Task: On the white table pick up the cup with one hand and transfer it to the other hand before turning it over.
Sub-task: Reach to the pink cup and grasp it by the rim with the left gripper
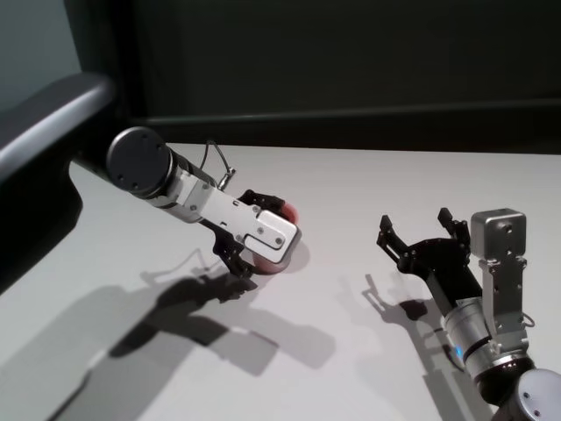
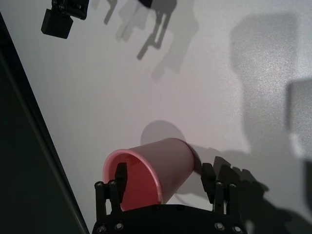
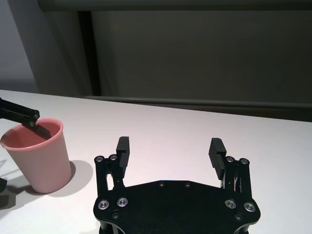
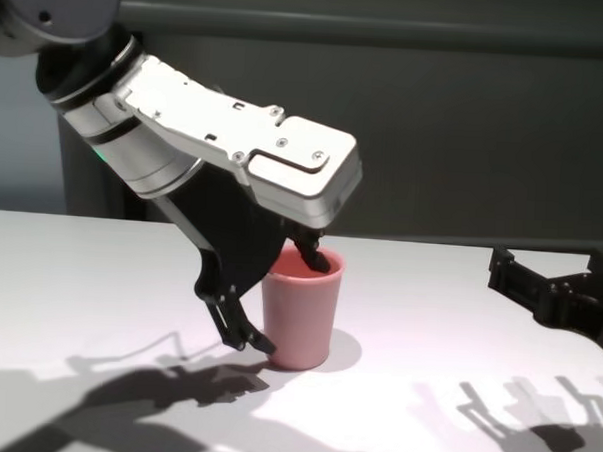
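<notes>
The pink cup (image 4: 299, 321) stands upright on the white table (image 1: 351, 175), left of centre. My left gripper (image 4: 278, 300) reaches down over it and is open. One finger (image 3: 39, 129) dips inside the cup's mouth, the other hangs outside the wall near the base. In the left wrist view the cup (image 2: 165, 161) lies between the fingers, and the outer finger (image 2: 209, 175) stands a little apart from the wall. In the head view the wrist casing hides most of the cup (image 1: 290, 214). My right gripper (image 1: 418, 224) rests open and empty at the right, well away from the cup (image 3: 44, 161).
A dark wall and ledge (image 1: 351, 123) run along the table's far edge. A dark padded edge (image 1: 44, 114) rises at the far left. Shadows of both arms fall on the near part of the tabletop.
</notes>
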Robot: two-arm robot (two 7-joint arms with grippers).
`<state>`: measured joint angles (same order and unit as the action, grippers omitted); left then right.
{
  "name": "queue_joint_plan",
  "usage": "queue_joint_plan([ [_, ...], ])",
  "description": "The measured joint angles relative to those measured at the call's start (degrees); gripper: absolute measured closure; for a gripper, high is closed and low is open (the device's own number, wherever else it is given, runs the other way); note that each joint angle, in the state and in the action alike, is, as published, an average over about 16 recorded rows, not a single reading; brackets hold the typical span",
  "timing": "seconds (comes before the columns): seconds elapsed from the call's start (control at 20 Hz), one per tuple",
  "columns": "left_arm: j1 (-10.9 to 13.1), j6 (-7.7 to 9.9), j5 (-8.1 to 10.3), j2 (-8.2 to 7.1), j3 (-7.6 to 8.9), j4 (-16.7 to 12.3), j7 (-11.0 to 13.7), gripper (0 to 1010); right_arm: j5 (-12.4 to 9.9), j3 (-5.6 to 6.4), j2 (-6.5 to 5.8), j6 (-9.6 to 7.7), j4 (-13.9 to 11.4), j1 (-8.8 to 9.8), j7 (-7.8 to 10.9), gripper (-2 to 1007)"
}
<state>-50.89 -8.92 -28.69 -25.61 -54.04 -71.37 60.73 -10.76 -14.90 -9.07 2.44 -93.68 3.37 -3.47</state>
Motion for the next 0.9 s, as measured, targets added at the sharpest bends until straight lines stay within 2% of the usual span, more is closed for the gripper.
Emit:
queue_joint_plan([
  [0.4,0.3,0.18,1.40,-0.35,-0.68,-0.3,-0.1,190,0.0,0.00,0.00,0.00,0.0,0.00,0.00,3],
  [0.9,0.9,-0.36,2.86,-1.12,-1.77,-0.9,-0.9,519,0.0,0.00,0.00,0.00,0.0,0.00,0.00,3],
])
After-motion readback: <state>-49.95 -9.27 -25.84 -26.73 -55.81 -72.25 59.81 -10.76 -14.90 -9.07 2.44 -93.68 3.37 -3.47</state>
